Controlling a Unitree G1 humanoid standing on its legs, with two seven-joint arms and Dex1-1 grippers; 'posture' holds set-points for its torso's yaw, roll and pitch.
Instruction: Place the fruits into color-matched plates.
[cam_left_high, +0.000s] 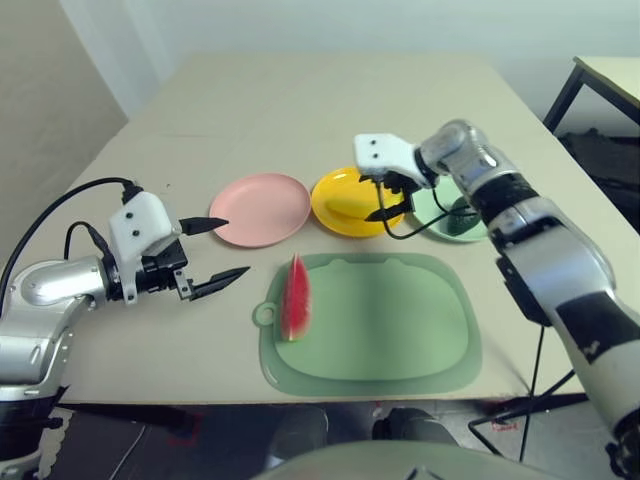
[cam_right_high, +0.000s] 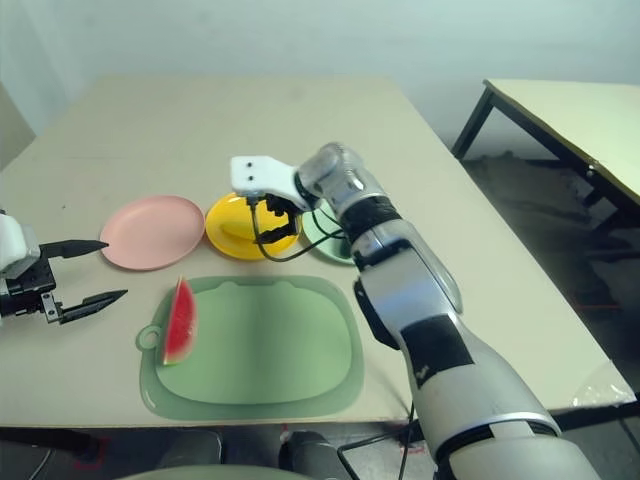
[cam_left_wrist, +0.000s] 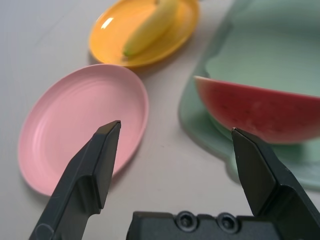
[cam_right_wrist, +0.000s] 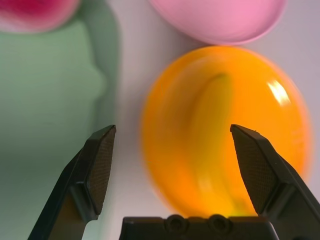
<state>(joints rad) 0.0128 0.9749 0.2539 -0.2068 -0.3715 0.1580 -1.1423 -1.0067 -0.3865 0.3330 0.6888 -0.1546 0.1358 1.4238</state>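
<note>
The red watermelon wedge (cam_left_high: 294, 298) stands rind-down on the left edge of the green mat (cam_left_high: 390, 330). In the yellow plate (cam_left_high: 330, 190) lies the banana (cam_left_high: 347, 211). My right gripper (cam_left_high: 385, 204) hovers open just above that plate, and the right wrist view shows nothing between its fingers (cam_right_wrist: 100, 165) and the banana (cam_right_wrist: 212, 130) below. The mint green plate (cam_left_high: 432, 212) holds the dark avocado (cam_left_high: 460, 226), partly hidden by my right arm. The pink plate (cam_left_high: 262, 208) is bare. My left gripper (cam_left_high: 235, 247) is open, left of the watermelon (cam_left_wrist: 260, 112) and beside the pink plate (cam_left_wrist: 80, 125).
The three plates sit in a row behind the mat, mid-table. Cables hang from both wrists. A black-legged second table (cam_right_high: 560, 110) stands off to the right. The beige tabletop stretches far behind the plates.
</note>
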